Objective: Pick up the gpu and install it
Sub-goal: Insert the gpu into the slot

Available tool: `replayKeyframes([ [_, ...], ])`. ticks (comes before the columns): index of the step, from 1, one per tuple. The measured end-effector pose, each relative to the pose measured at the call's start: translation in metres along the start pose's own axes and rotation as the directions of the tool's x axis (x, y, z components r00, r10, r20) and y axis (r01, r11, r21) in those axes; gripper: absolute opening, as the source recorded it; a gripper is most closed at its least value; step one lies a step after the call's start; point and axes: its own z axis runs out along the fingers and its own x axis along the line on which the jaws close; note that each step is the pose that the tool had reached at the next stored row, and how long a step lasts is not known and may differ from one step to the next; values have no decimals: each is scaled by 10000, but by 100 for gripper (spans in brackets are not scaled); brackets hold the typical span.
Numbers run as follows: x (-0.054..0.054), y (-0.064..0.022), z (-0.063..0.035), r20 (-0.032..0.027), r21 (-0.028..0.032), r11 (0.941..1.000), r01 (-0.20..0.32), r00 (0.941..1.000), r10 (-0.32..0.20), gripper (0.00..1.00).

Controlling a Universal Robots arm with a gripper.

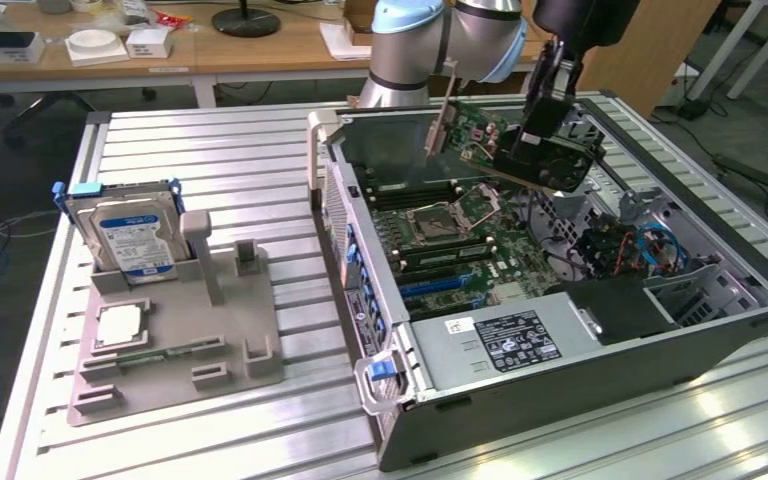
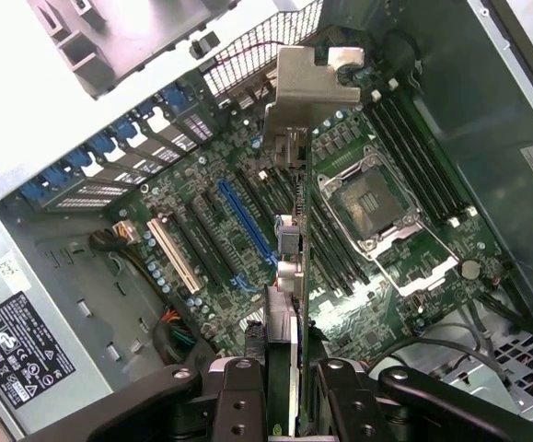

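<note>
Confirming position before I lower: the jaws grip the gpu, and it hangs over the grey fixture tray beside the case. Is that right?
Not quite. The jaws do grip the gpu, but it hangs over the motherboard inside the open computer case, not over the grey fixture tray, as the exterior view shows.

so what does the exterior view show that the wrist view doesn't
Exterior view: the hard drive standing in the grey holder beside the computer case, on the slatted table. Wrist view: the hand clamped on the gpu, seen edge-on above the motherboard. Both: the gpu, the cpu socket and the power supply label.
</note>
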Motion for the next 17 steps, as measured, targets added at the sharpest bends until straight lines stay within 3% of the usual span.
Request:
replayKeyframes([
  [17,16,-10,0,-17,21,9978,664,9978,-664,26],
])
